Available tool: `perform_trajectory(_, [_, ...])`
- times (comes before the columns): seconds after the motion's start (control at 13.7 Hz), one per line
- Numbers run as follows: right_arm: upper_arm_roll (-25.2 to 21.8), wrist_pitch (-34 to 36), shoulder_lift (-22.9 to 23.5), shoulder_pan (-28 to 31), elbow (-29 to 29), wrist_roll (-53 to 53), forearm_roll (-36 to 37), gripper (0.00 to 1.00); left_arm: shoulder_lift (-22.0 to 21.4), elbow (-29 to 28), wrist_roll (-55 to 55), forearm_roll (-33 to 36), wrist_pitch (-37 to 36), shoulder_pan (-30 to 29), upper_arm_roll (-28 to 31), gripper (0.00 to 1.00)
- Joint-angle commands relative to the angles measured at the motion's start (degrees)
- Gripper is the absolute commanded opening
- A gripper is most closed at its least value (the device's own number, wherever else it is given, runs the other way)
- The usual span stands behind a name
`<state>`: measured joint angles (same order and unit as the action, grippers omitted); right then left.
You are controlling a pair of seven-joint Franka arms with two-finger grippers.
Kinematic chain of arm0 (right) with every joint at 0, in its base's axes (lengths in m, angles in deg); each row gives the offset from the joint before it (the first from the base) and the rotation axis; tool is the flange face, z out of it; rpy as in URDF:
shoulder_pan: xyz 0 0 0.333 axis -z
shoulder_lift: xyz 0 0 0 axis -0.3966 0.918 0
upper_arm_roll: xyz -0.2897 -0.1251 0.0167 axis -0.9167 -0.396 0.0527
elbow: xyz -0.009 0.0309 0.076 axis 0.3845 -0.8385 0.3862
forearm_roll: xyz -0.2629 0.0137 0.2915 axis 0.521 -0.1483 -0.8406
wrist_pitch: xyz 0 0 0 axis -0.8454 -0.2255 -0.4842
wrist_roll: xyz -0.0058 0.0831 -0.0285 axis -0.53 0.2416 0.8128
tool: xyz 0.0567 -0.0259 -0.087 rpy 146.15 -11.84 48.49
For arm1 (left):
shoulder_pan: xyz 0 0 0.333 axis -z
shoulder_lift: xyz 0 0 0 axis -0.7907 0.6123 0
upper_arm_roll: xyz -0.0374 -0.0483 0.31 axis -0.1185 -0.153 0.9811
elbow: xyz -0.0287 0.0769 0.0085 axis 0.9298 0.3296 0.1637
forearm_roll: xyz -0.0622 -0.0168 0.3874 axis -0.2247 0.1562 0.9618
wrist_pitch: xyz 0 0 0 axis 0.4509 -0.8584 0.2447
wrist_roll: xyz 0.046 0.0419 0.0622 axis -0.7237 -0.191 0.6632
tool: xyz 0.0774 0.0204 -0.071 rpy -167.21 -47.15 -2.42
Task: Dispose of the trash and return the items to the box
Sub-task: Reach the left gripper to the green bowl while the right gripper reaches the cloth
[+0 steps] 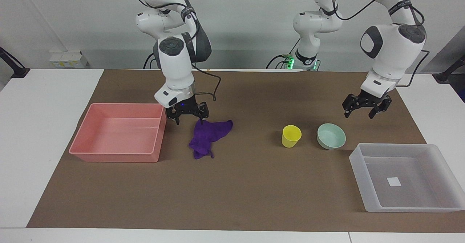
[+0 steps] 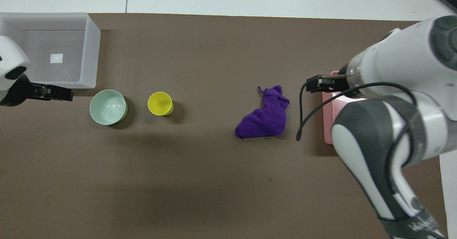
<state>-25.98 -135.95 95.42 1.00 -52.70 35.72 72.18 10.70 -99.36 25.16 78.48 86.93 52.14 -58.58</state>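
Note:
The purple rag (image 1: 210, 134) (image 2: 266, 117), the trash, lies crumpled on the brown mat beside the pink tray. My right gripper (image 1: 189, 120) (image 2: 317, 84) hangs open and low between the tray's corner and the rag's edge nearest the robots, holding nothing. The yellow cup (image 1: 291, 136) (image 2: 160, 103) and the mint-green bowl (image 1: 331, 136) (image 2: 108, 106) stand side by side. The translucent box (image 1: 396, 146) (image 2: 92, 49) sits past the bowl at the left arm's end. My left gripper (image 1: 359, 114) (image 2: 64, 94) hovers open and empty beside the bowl, over the mat.
A pink tray (image 1: 116, 158) (image 2: 327, 124) stands on the mat at the right arm's end; in the overhead view my right arm covers most of it. Brown mat (image 1: 247, 185) stretches bare between the rag and the cup and along the edge farthest from the robots.

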Motion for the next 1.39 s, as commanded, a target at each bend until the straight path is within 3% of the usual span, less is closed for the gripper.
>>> perform_trajectory(0.0, [0.1, -6.0, -0.7, -0.8, -5.9, 1.4, -1.1, 1.0, 3.1, -3.1, 1.0, 0.3, 7.8, -0.6, -0.5, 1.0])
perform_trajectory(0.22, [0.2, -9.7, 1.3, -1.4, -6.8, 3.9, -2.8, 1.0, 5.0, -9.4, 1.0, 0.0, 18.3, -0.4, -0.6, 1.0])
perform_trajectory(0.58, [0.2, -14.6, 5.0, -2.9, -7.2, 5.1, -5.0, 1.0, 9.0, -11.1, 3.9, 0.0, 23.8, 0.4, -0.7, 1.0])
perform_trajectory(0.66, [0.2, -15.2, 5.4, -2.9, -7.7, 5.5, -5.0, 1.0, 9.0, -11.1, 3.9, 0.0, 23.5, 0.3, -0.7, 0.74])
perform_trajectory(0.73, [0.2, -16.6, 5.7, -3.0, -8.6, 5.4, -5.0, 1.0, 9.0, -11.0, 3.9, 0.0, 23.2, 0.3, -0.7, 0.15])
perform_trajectory(0.8, [0.2, -17.1, 5.7, -3.0, -9.0, 5.4, -5.0, 0.57, 9.0, -11.0, 3.9, 0.0, 23.1, 0.4, -0.7, 0.0])
perform_trajectory(0.88, [0.2, -17.1, 5.7, -3.1, -9.1, 5.1, -5.0, 0.12, 9.0, -11.0, 3.9, 0.0, 23.0, 0.4, -0.7, 0.0])
perform_trajectory(0.95, [0.2, -16.9, 5.6, -3.3, -9.1, 4.4, -5.0, 0.0, 8.9, -11.0, 3.9, 0.0, 22.9, 0.5, -0.7, 0.0])
perform_trajectory(1.31, [0.2, -11.9, 3.1, -3.4, -7.7, -1.3, -5.0, 0.0, 5.7, -8.7, 3.3, 0.0, 17.0, 0.5, -0.7, 0.0])
